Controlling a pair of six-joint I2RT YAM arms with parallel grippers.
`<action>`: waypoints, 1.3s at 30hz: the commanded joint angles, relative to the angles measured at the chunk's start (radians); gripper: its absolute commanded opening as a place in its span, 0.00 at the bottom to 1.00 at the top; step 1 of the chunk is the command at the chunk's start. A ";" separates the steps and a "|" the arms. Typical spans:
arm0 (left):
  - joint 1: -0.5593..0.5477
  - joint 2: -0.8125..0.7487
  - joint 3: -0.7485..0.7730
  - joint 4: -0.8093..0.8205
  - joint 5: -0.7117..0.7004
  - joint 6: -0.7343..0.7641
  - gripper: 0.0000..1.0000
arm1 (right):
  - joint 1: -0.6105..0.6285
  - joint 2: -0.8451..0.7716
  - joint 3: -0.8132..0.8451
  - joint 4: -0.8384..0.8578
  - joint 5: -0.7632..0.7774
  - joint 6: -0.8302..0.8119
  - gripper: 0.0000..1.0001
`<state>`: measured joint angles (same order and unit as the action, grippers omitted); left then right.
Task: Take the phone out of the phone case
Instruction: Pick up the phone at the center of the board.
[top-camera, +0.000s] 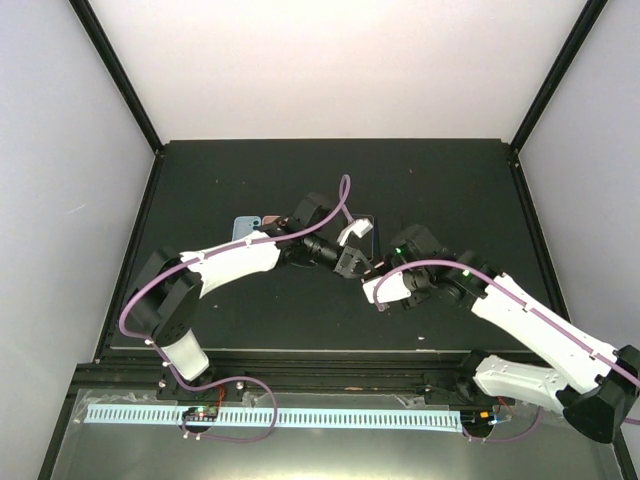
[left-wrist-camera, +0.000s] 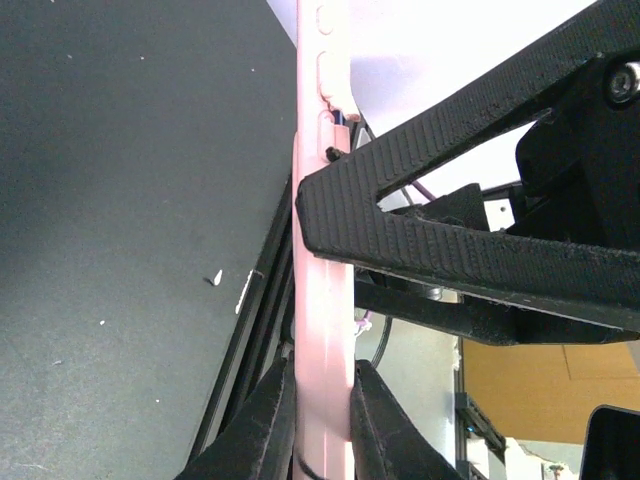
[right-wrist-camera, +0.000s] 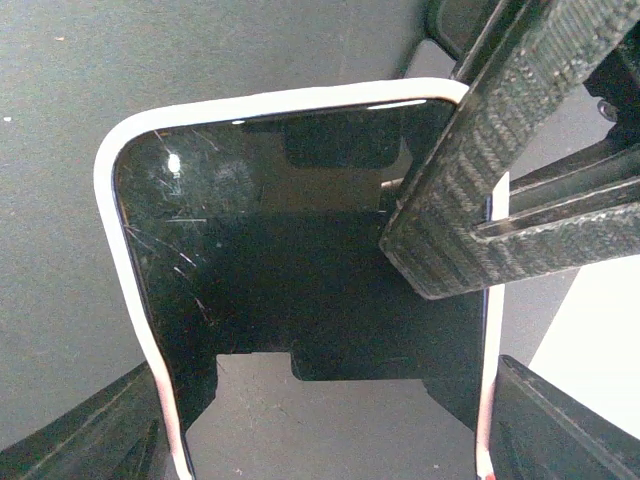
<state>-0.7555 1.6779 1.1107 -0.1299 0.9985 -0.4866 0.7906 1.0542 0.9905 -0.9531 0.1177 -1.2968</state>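
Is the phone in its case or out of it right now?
In. The right wrist view shows the pale case rimming the phone along its top and both sides, with no visible gap.

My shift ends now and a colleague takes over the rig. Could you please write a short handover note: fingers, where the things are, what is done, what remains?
Left gripper: fingers shut on the black-screen phone, pinching it front and back.
Right gripper: fingers span the width and appear to press the side edges of the pale pink plastic case.
Position: phone and case are together, held in the air above the dark table.
Done: picked up, both arms holding.
Remaining: the phone is not yet out of the case; it must be pushed or peeled free.
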 joint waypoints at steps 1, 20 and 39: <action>0.013 -0.023 0.088 0.000 0.081 0.046 0.02 | -0.003 -0.028 0.033 0.089 0.078 0.080 0.79; 0.252 -0.152 0.146 0.185 0.072 -0.087 0.01 | -0.048 0.016 0.285 0.126 -0.106 0.358 0.99; 0.417 -0.353 0.098 0.487 0.017 -0.265 0.02 | -0.395 0.231 0.672 0.292 -0.809 1.051 0.96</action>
<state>-0.3447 1.3937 1.1957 0.1879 1.0218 -0.7086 0.4633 1.2720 1.6382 -0.7891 -0.4389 -0.5018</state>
